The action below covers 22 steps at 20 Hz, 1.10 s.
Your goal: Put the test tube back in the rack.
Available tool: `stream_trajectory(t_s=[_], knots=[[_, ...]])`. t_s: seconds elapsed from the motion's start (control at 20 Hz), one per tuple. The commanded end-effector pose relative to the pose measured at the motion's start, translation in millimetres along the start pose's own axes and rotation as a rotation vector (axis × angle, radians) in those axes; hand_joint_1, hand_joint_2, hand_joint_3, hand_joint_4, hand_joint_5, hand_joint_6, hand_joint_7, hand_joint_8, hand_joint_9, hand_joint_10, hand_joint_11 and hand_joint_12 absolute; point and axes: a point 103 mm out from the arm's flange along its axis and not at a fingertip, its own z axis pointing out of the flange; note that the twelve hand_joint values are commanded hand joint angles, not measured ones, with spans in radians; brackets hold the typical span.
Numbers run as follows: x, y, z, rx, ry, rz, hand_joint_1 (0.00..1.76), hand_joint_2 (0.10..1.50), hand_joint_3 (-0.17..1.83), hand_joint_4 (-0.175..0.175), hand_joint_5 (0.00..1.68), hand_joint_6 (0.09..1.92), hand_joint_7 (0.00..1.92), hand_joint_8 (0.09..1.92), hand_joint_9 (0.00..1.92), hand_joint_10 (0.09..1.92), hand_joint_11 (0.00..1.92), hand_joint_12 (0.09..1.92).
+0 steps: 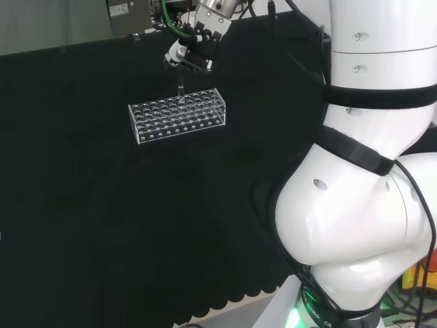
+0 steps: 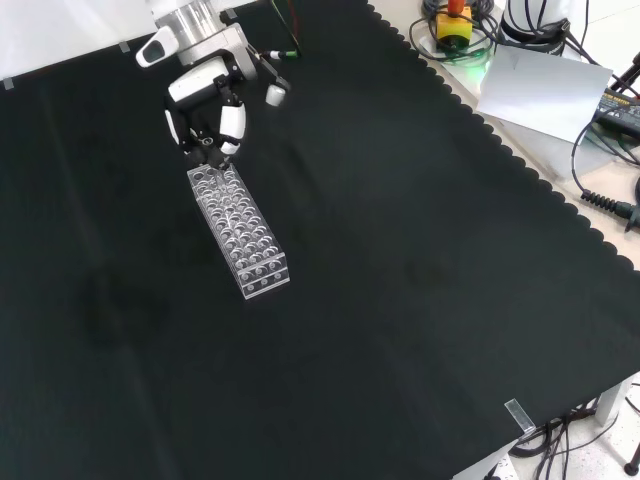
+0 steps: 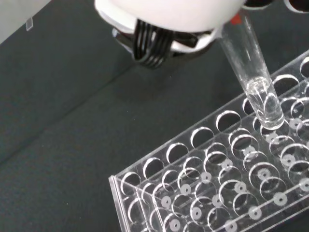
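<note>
Robot hand [image 1: 193, 53] hangs over the far edge of the rack [image 1: 179, 115] in the head view, fingers curled and pinching the tube [image 1: 180, 87] near its top. The tube is upright, hanging below the fingers, its lower end at the rack's top plate near the middle of the back row.

Front view: robot hand [image 2: 205, 105] comes in from the top and sits just above the rack's [image 2: 240, 232] upper end. The rack runs diagonally down and to the right on the black tabletop [image 2: 420, 280]. The tube itself is hard to make out here under the fingers.

Wrist view: tube [image 3: 249, 72] is clear glass and slightly tilted. Its rounded tip is over a hole in the rack [image 3: 212, 183], close to or just entering it; whether it touches the plate cannot be told. A little clear liquid seems to sit in the tube's bottom. Blurred white part of the robot hand [image 3: 169, 14] sits above, with a dark ribbed piece under it. The rack is clear plastic, with several rows of round holes and a lower plate with small white dimples. The holes in view look empty.

The tube is not seated yet; most of its length is above the rack.
</note>
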Motion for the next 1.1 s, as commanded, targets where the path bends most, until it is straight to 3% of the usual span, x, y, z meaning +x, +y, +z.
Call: stream_trajectory(t_s=[0.05,1.1], knots=[[0.5,1.1,0.7,0.004,-0.004,0.002,1.23,0.66,0.60,-0.175,1.39,0.42,1.82,0.36,1.71,0.38,1.33,0.84],[-6.2,-2.3,8.5,0.020,-0.001,0.014,1.23,0.65,0.60,-0.175,1.39,0.42,1.82,0.36,1.71,0.38,1.33,0.84]])
